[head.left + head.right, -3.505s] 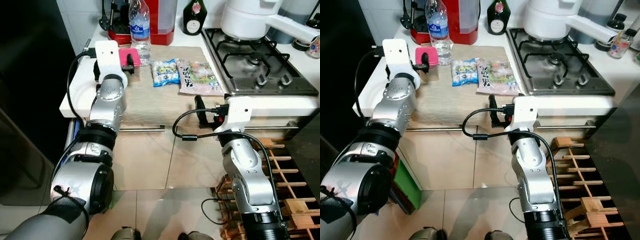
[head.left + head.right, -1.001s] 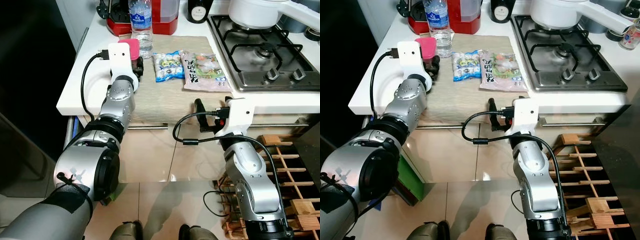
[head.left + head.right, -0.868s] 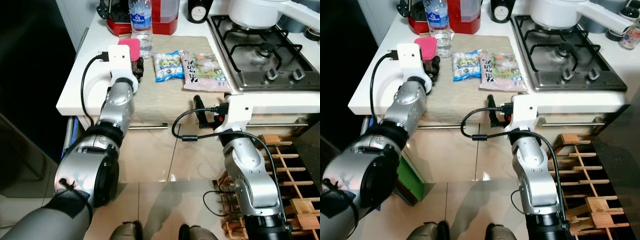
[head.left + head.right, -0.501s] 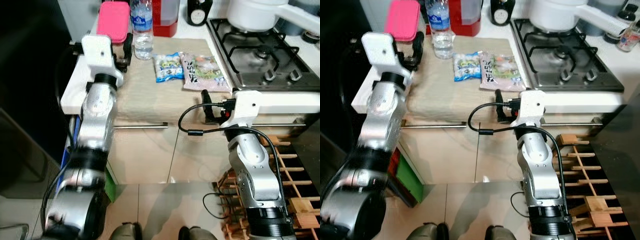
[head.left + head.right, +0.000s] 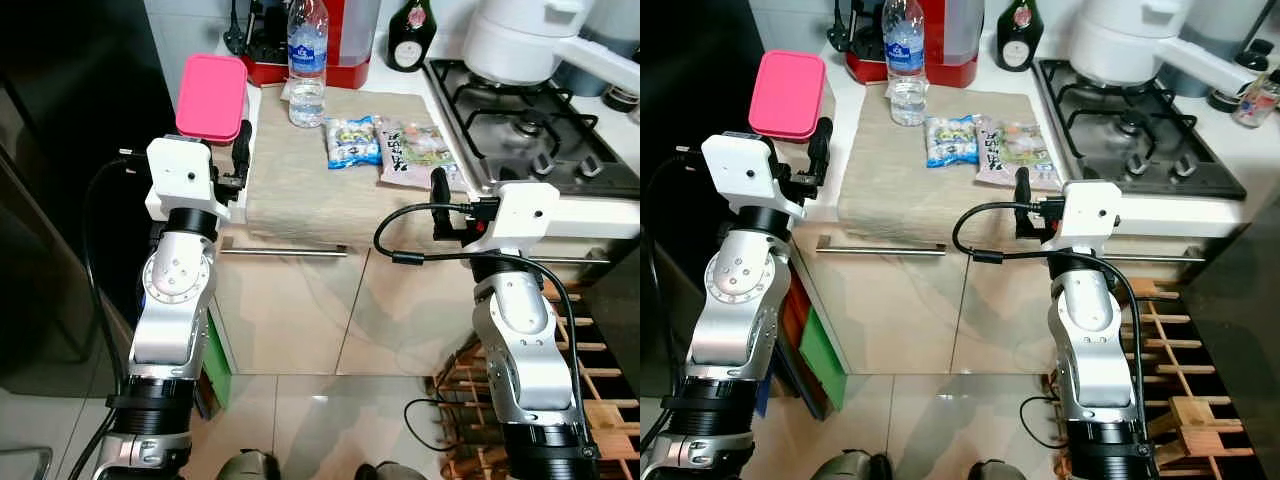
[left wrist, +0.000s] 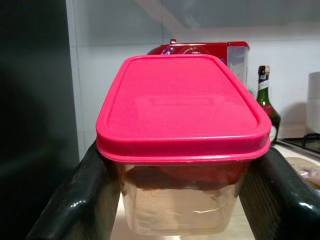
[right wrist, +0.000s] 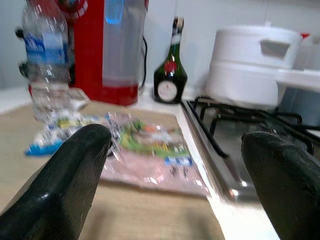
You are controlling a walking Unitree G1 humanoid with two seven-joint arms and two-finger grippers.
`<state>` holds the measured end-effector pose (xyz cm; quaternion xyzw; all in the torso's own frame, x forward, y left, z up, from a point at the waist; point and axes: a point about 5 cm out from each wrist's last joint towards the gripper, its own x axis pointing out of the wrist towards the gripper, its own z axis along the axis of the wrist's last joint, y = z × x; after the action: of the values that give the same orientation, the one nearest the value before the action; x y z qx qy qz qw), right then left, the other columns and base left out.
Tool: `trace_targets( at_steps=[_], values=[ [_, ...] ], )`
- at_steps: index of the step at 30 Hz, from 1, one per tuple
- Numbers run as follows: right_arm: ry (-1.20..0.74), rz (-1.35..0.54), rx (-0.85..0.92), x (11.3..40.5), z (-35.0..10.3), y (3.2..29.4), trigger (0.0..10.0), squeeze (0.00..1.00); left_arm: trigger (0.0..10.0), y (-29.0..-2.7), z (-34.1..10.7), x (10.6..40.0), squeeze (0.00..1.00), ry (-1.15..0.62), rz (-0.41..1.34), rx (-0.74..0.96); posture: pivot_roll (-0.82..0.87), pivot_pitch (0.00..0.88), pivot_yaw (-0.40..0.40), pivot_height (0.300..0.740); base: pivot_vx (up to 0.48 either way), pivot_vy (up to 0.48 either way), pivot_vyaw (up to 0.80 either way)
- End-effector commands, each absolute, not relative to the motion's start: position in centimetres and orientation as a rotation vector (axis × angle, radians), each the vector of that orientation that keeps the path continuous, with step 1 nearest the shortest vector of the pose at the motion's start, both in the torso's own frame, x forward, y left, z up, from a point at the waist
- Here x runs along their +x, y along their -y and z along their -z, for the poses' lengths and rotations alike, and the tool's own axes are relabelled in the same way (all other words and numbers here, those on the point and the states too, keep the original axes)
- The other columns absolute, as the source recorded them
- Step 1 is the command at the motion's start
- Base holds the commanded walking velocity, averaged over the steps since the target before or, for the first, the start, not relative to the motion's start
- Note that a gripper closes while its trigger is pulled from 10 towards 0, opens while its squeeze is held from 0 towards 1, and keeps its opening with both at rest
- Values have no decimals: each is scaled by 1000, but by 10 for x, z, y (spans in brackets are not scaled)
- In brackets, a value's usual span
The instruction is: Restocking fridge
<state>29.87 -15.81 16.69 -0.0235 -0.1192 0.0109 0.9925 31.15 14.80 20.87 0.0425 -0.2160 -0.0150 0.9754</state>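
Left hand [image 5: 243,150] is clamped on a clear container with a pink lid [image 5: 211,96], one black finger pressed to each side wall, and the container is held up off the desk [image 5: 300,190] at its left end. Dark contents are seen through the wall in the left wrist view. Right hand [image 5: 1021,205] is held spread and empty at the desk's front edge, near the pink snack packet [image 5: 414,153]. A blue snack packet [image 5: 352,141] and water bottle [image 5: 307,62] are left on the beige mat.
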Motion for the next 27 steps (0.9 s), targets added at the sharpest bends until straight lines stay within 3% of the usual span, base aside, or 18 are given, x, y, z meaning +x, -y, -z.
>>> trace_targets(
  at_steps=[1,27],
  values=[
    [249,-30,-53,302,-169,158,10000,0,10000,-144,-208,309,0,421,36,90,-88,0,-21,740,-240,0,0],
    [164,-46,-29,298,-148,161,10000,0,10000,-144,-192,306,0,304,15,96,-107,11,-14,740,-257,0,0]
  ],
)
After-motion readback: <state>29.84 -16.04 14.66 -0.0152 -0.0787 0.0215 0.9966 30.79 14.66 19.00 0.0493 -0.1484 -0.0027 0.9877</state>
